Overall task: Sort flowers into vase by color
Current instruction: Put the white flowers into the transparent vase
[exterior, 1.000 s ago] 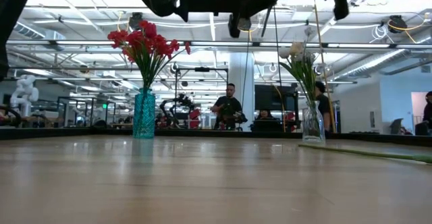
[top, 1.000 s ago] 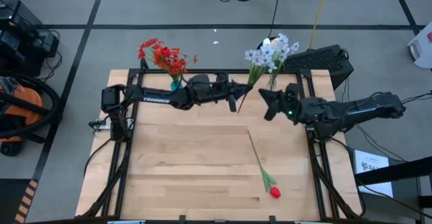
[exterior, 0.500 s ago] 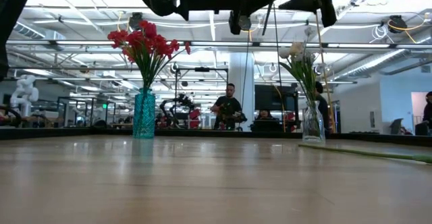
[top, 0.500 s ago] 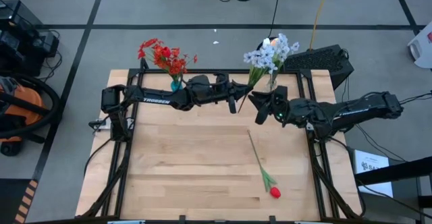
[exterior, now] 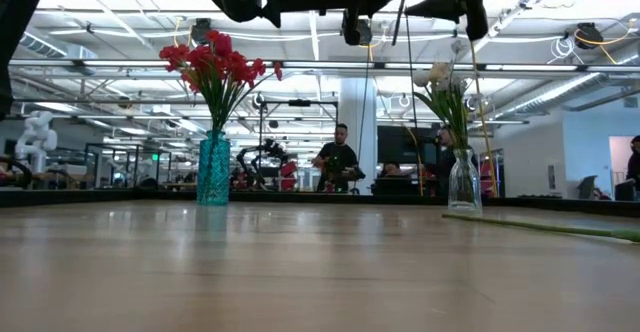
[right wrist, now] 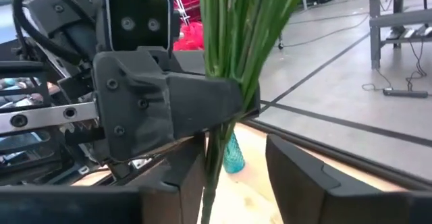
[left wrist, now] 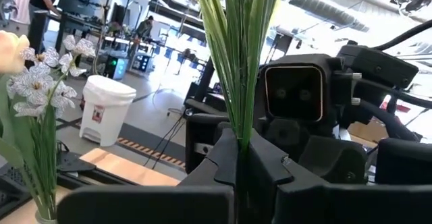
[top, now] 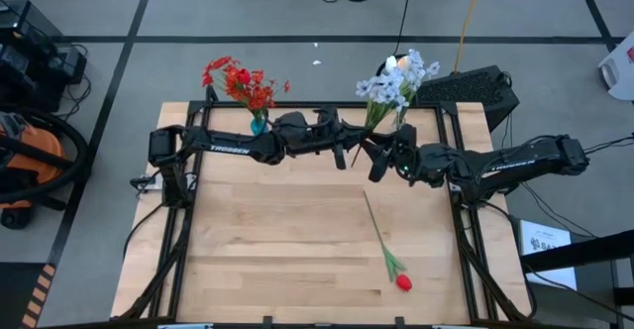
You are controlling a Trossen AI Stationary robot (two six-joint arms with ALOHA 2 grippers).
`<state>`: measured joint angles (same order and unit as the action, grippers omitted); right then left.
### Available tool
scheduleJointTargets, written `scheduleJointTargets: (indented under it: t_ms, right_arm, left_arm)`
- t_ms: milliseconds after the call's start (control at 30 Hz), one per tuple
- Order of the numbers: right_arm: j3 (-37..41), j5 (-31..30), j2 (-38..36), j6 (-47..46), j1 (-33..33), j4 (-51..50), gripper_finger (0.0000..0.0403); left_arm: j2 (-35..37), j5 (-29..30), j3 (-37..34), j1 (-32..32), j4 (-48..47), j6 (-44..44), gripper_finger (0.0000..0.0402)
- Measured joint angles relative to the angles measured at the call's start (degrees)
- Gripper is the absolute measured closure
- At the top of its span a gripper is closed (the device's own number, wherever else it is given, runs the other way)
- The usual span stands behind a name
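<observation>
One bunch of thin green stems (right wrist: 226,69) pinched in shut left pincer (top: 354,142), above wooden desk (top: 297,240). Flanked by dark, blocky fingers of right pincer (top: 380,158), spread wide, gripping nothing.

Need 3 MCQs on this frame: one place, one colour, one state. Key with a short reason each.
1. Where is the red tulip lying?
A. on the table's near right part
B. in the blue vase
C. on the floor

2. What colour flowers stand in the blue vase?
A. white
B. red
C. yellow

3. The left gripper is:
A. open over the tulip
B. shut on the bunch of green stems
C. out of view

Key: 1 A, it lies alone on the wood; 2 B, red blooms top it; 3 B, the wrist views show the stems clamped, with the right gripper open around them.
</observation>
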<state>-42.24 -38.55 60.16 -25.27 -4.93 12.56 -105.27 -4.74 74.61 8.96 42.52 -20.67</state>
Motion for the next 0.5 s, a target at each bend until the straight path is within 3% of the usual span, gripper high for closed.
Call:
scheduleJointTargets:
  t_ms: [167,333,500]
  right_arm:
    - [0.0,0.4,0.0,2.2,0.0,0.6,0.0306]
    - [0.0,0.7,0.0,2.6,-0.1,0.4,0.0383]
    - [0.1,1.1,0.0,3.7,0.0,0.0,0.0389]
  left_arm:
    - [0.0,0.3,0.0,-0.4,-0.2,0.0,0.0386]
    - [0.0,0.5,0.0,-0.4,-1.4,0.0,0.0386]
    - [0.1,-0.1,0.2,-0.3,-3.9,-3.8,0.0385]
